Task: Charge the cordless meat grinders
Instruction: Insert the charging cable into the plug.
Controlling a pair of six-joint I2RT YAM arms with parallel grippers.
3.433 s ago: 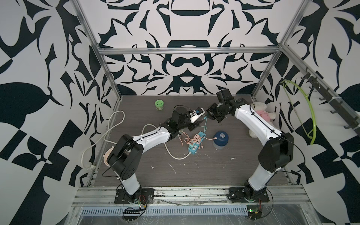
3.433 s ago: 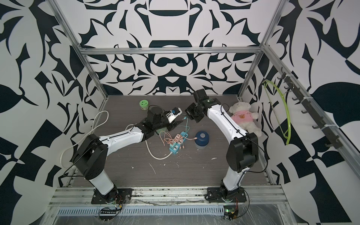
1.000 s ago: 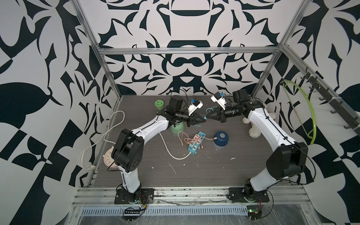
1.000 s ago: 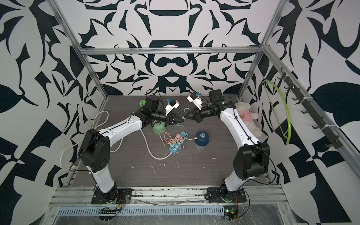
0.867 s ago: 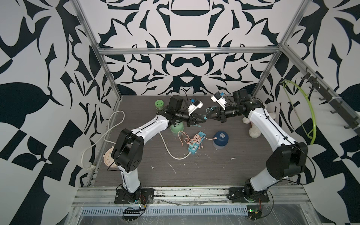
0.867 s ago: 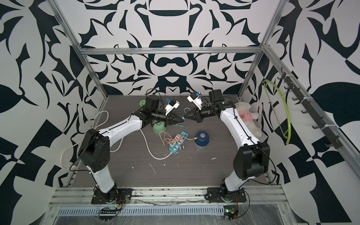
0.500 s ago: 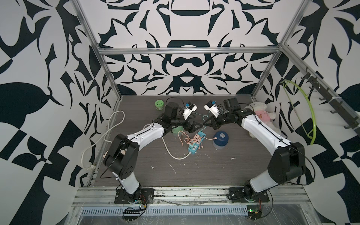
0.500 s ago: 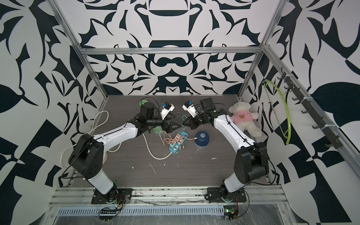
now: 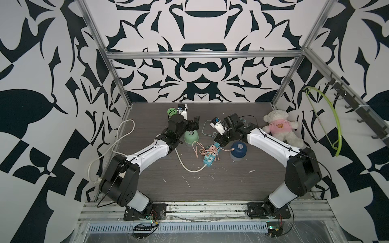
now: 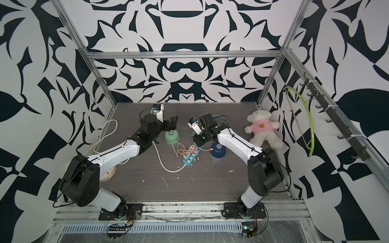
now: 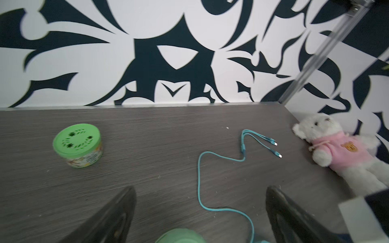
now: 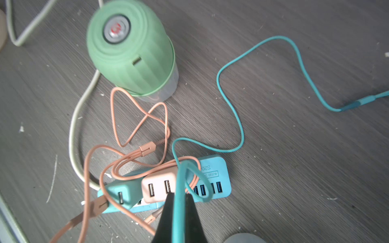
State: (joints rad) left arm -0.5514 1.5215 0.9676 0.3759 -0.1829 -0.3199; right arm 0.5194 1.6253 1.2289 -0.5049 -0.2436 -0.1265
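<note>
- The right gripper [image 12: 179, 196] is clenched on the teal cable [image 12: 180, 178]. The cable is pinched between its two dark fingers and runs on in loops across the surface [image 12: 294, 168].
- Directly beneath the right gripper lies a blue power strip [image 12: 214, 168]. It carries a pink adapter [image 12: 160, 183] and a teal adapter [image 12: 122, 190], with tangled orange leads [image 12: 147, 149] lying over them.
- Just beside the right gripper, under its forearm, the dark blue grinder [image 9: 237, 148] stands upright on the surface. One orange lead ends at its side.
- Farther from the right gripper, beyond the strip, the mint green grinder [image 12: 128, 54] stands upright with its silver button on top. Its clear base sits just beside an orange loop, and a white power cord [image 12: 71, 136] curves past it to the strip.
- The left gripper [image 11: 201, 189] is released, with its jaws spread wide and holding nothing. It hovers just above the mint green grinder, whose dome shows between the two fingers.
- Beyond the left gripper, the far end of the teal cable lies loose on the surface and branches into short plug ends.
- Close to the left gripper is a green jar [image 11: 76, 143] on one side, and far from it a teddy bear [image 11: 341, 151] on the other, near the walls.
</note>
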